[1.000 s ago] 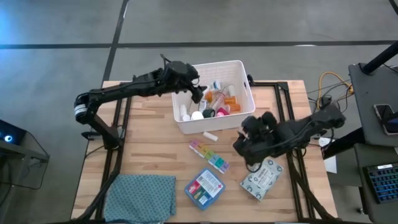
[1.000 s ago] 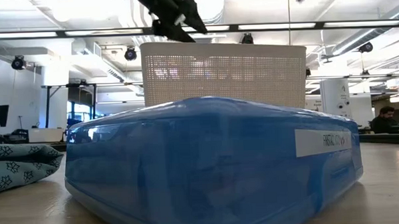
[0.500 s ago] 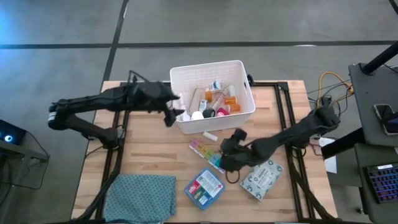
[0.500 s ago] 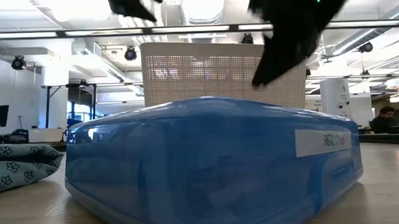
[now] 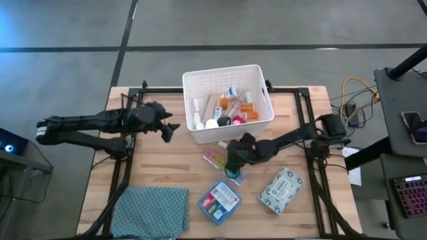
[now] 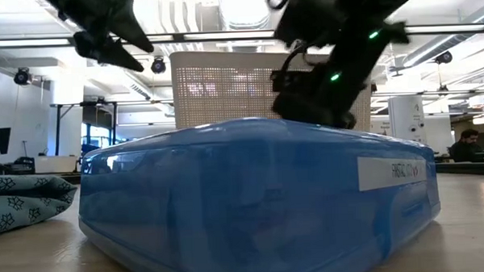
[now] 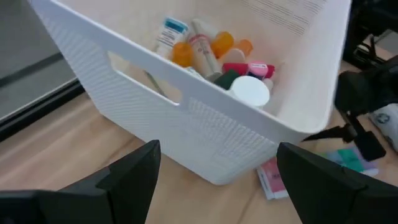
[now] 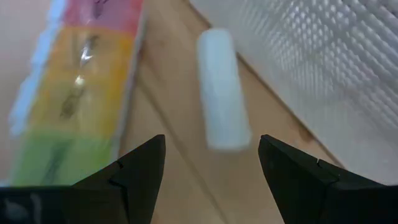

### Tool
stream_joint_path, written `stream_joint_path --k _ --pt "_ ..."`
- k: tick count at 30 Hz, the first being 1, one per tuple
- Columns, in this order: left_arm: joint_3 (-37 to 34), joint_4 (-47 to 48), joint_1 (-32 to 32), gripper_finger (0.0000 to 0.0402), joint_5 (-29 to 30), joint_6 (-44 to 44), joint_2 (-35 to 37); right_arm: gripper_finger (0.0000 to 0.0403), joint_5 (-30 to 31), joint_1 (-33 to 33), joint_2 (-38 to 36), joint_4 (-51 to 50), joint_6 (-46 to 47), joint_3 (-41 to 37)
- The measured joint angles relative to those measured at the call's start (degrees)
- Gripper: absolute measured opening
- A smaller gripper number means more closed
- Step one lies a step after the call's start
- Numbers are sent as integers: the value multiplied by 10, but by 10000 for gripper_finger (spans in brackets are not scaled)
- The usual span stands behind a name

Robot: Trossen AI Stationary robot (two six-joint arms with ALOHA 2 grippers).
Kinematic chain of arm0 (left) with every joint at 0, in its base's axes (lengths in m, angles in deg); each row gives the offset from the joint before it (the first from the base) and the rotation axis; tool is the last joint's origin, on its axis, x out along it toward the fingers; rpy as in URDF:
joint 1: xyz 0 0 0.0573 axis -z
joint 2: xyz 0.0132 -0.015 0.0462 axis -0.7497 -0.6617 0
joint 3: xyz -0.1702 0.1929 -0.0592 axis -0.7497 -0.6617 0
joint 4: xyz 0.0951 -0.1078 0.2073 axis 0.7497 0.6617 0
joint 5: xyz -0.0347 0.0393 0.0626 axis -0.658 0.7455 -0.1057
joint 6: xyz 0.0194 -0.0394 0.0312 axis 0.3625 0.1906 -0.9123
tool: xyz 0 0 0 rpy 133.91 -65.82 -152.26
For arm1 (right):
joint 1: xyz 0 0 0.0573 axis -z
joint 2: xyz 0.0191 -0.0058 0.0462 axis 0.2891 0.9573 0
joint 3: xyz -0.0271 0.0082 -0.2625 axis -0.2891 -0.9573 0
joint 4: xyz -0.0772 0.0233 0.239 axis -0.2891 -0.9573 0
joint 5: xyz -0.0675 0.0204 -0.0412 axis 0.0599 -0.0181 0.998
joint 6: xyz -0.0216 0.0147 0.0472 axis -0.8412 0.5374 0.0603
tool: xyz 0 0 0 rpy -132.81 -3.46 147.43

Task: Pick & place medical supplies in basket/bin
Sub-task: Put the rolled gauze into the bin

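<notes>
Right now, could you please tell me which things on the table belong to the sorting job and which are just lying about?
Part of the job:
white bin, already holding bottles
pill organiser strip
small white tube, beside the bin
blue first-aid box
wipes pack
right claw, open over the strip and tube
left claw, open, left of the bin

Just lying about:
teal patterned cloth

text: white label on blue first-aid box [image 6: 392, 172] | lettering too blurred to read | nothing else legible
</notes>
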Motion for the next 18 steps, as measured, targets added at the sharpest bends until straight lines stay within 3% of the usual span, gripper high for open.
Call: stream_joint_path --k 11,18 --pt "-22 -19 -2 299 24 -44 7 240 5 41 70 10 -3 58" --pt "-22 -18 -6 299 24 -47 -2 170 -34 42 107 -1 11 94"
